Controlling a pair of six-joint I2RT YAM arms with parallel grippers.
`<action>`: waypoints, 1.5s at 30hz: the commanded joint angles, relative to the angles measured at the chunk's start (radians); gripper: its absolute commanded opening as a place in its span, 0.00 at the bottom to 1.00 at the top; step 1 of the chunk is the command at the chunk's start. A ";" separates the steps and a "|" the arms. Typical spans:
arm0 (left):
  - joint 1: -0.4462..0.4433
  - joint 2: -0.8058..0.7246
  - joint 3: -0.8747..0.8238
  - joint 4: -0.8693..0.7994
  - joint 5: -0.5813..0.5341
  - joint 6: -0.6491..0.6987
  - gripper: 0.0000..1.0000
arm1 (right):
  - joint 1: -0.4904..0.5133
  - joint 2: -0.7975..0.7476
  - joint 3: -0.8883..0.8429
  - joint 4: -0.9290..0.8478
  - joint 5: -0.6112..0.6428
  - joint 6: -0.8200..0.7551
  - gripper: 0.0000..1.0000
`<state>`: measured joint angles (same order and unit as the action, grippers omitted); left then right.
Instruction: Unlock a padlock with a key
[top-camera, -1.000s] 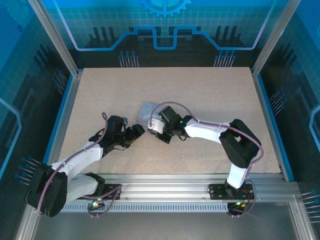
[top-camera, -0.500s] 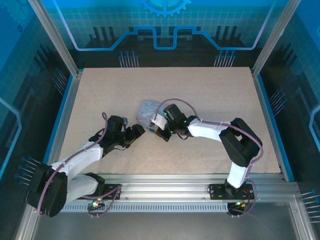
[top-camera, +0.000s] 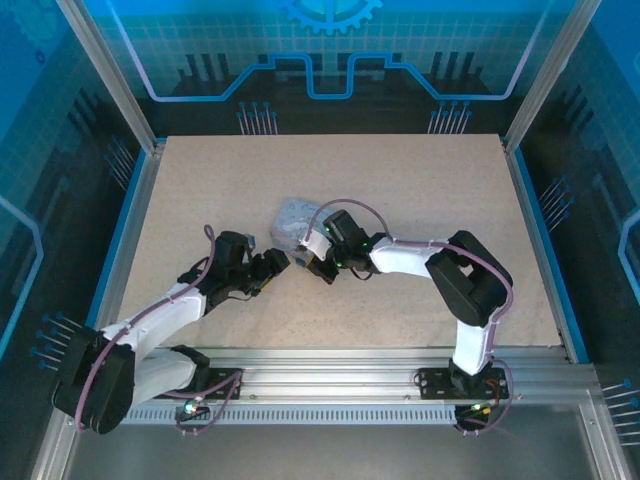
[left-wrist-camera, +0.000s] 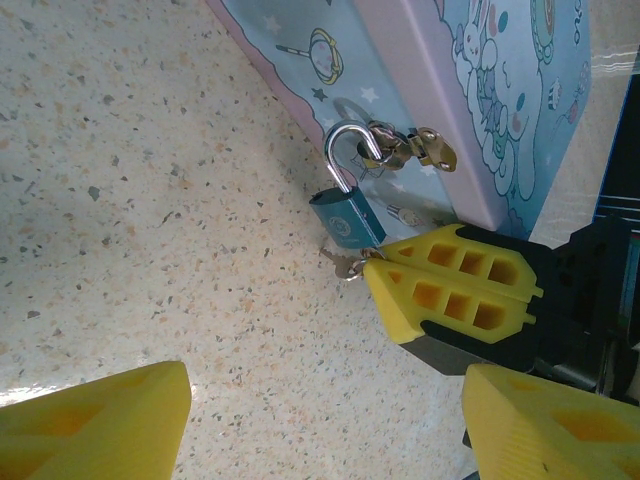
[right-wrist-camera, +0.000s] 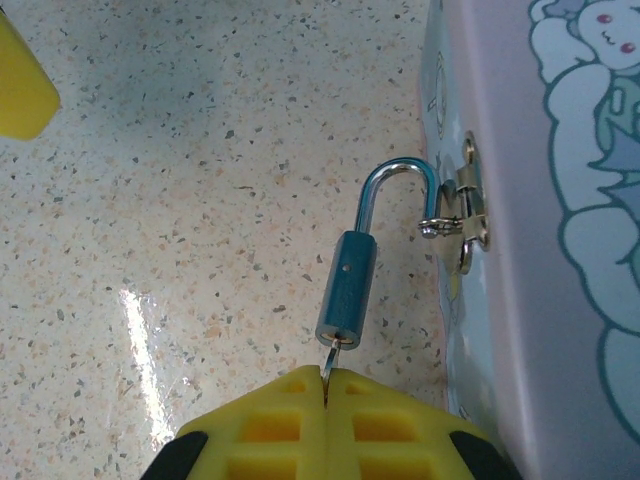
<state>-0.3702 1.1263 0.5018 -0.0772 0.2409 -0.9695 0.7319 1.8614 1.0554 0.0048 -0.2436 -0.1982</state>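
Top view: L arm reaches from its base toward the tin (top-camera: 293, 217), and the L gripper (top-camera: 274, 266) is held raised at the tin's near-left corner. R arm is folded, elbow well right of the tin, forearm running back left, so the R gripper (top-camera: 312, 262) sits at the tin's near edge, close to the L one. The table (top-camera: 420, 190) gives wide room beyond and right of the tin, while the near side is crowded by both wrists. L wrist view: L fingers (left-wrist-camera: 100, 425) are spread wide, holding nothing. Between them the padlock (left-wrist-camera: 347, 220) hangs against the tin's side wall, shackle (left-wrist-camera: 342, 150) hooked thru the hasp (left-wrist-camera: 425, 148). This view shows the R fingers from outside. R wrist view: R gripper is clenched on the key (right-wrist-camera: 327, 362), whose tip is at the padlock's bottom end. The shackle's short leg is out of the body, at the hasp ring.
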 joint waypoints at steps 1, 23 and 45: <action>-0.003 -0.013 0.003 -0.010 0.009 -0.003 0.73 | -0.006 -0.017 -0.009 0.025 -0.011 0.009 0.00; 0.082 0.142 0.183 0.115 -0.104 0.053 0.77 | 0.001 -0.218 -0.200 0.023 0.034 0.000 0.00; 0.082 0.447 0.322 0.248 0.051 0.070 0.73 | -0.007 -0.142 -0.107 0.047 -0.057 0.007 0.00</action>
<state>-0.2806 1.5616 0.8337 0.1154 0.2344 -0.8909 0.7319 1.6974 0.8955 0.0174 -0.2314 -0.2089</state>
